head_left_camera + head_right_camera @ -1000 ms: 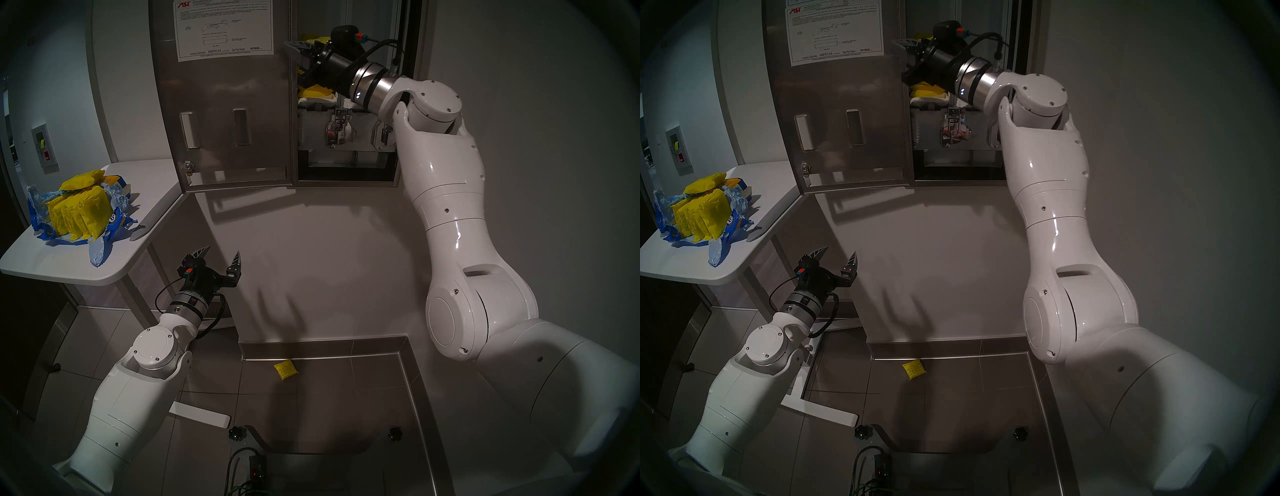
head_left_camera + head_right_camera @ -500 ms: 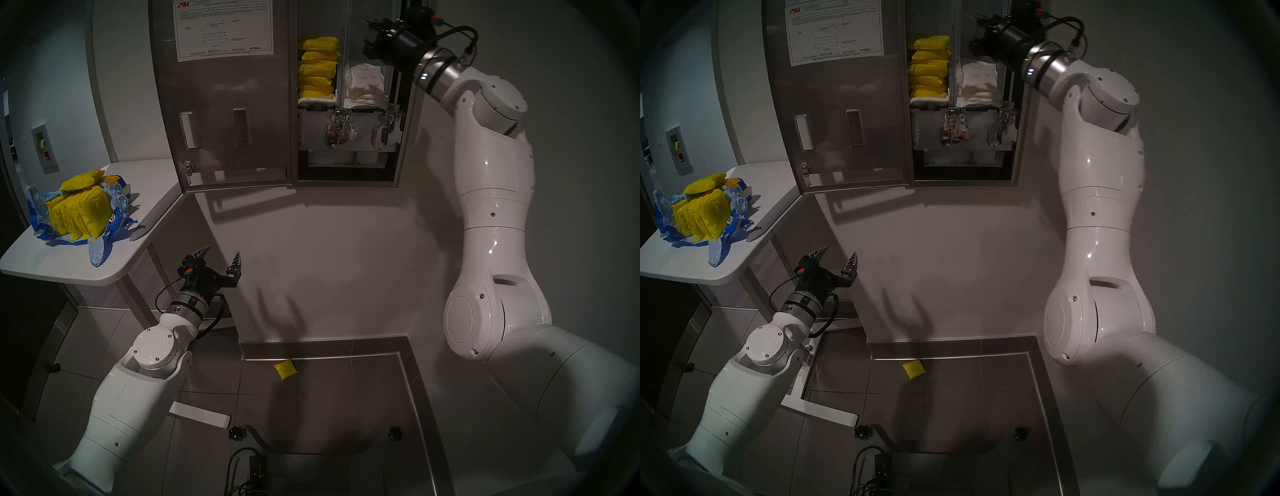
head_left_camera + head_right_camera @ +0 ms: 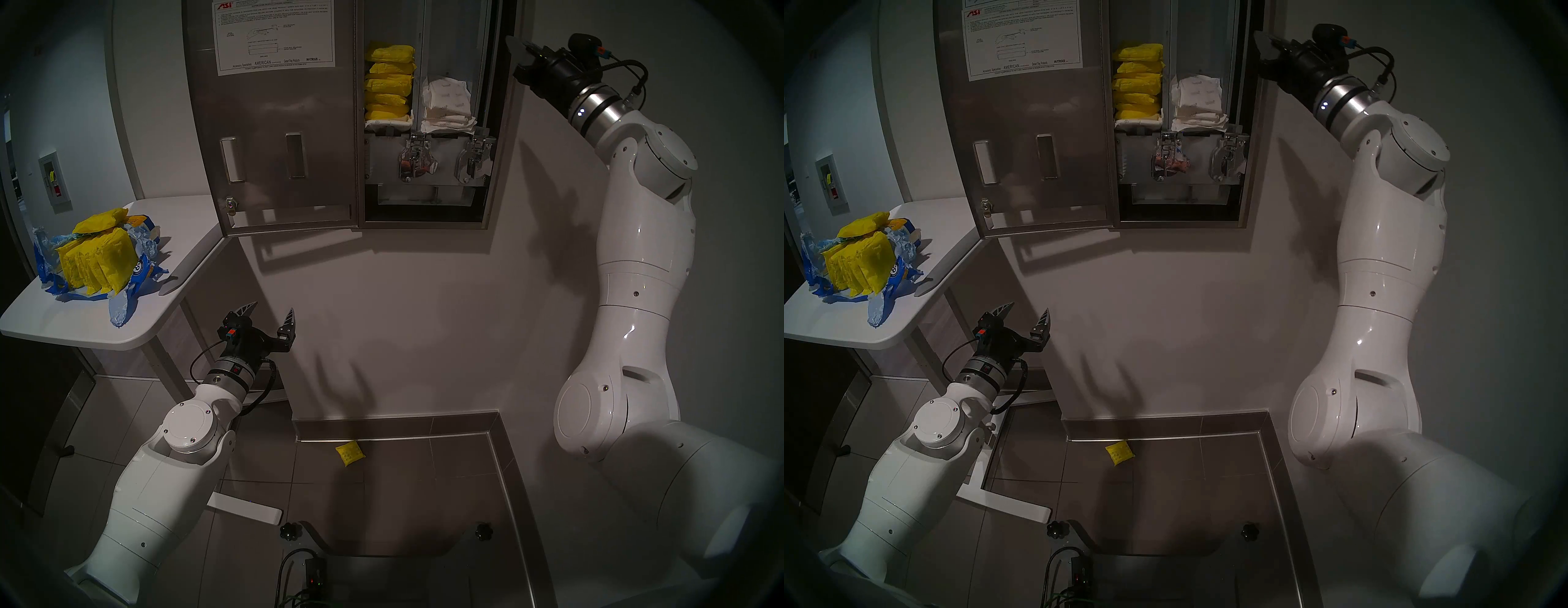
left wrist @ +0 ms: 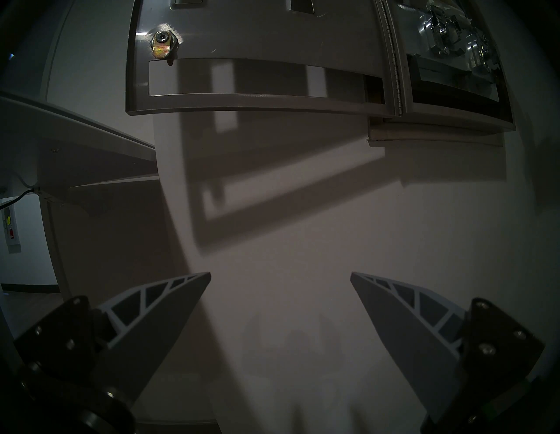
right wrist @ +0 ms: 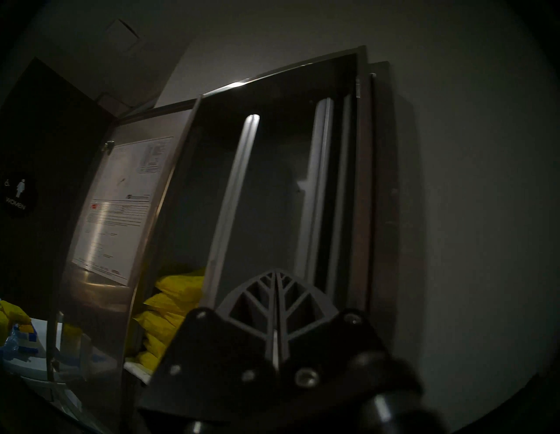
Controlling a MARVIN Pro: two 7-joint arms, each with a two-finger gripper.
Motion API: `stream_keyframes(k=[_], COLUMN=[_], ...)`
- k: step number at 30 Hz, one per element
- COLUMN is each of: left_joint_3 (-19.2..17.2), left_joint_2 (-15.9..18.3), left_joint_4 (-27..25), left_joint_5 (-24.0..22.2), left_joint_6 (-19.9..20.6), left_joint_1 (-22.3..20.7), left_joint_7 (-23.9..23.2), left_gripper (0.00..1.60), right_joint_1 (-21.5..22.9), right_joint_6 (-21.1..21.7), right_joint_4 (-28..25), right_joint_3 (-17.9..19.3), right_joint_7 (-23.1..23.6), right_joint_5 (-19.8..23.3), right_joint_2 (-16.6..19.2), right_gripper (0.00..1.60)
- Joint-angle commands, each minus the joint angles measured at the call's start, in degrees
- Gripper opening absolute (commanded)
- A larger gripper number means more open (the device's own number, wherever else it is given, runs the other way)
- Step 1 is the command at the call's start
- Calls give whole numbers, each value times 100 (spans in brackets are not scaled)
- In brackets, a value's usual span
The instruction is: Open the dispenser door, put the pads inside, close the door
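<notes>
The dispenser door (image 3: pixel 275 127) hangs open to the left, its instruction sheet (image 3: pixel 273 36) facing me. Inside the cabinet, yellow pads (image 3: pixel 388 83) (image 3: pixel 1138 80) (image 5: pixel 172 306) are stacked in the left column. More yellow pads (image 3: pixel 95 259) lie in a torn blue bag on the table, and one (image 3: pixel 350 454) is on the floor. My right gripper (image 3: pixel 511 42) (image 3: pixel 1258 37) (image 5: pixel 275 272) is shut and empty, just right of the cabinet's upper right edge. My left gripper (image 3: pixel 273 309) (image 4: pixel 280 274) is open and empty, low beside the table, below the door.
White-wrapped pads (image 3: pixel 447 106) fill the cabinet's right column, above two chrome mechanisms (image 3: pixel 415 163). The white table (image 3: pixel 85 327) stands at left with the blue bag (image 3: pixel 123 305). A wall corner runs below the cabinet; the floor is tiled.
My right arm drew its shut gripper out of the cabinet's left column and swung right, past the cabinet's edge, uncovering the yellow stack. The left arm stayed still.
</notes>
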Motion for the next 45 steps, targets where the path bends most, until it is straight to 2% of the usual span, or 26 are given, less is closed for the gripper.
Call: stream_keyframes(k=[1,16,35,45], left_joint_3=[-58,-58,-59,-59], left_joint_2=[5,5,5,5], left_joint_4=[-167,-167,-168,-168], left_joint_5=[-1,-1,-1,0], left_joint_6=[-88,-87,-88,-90], left_joint_1=[-133,-133,-133,-133], left_joint_7=[4,4,4,4], left_gripper=[160,160,160,160], right_joint_1=[-121,-1230,-2663,-3084], right_joint_6=[-23,245,1163,685], right_joint_4=[-312,-704,-1777,-1711], right_joint_3=[231,816,1319,1415], right_joint_7=[-163,-237,245,458], right_joint_5=[-55,-236,-153,-17], right_joint_2=[76,89,-35,-304], right_gripper=[0,0,0,0])
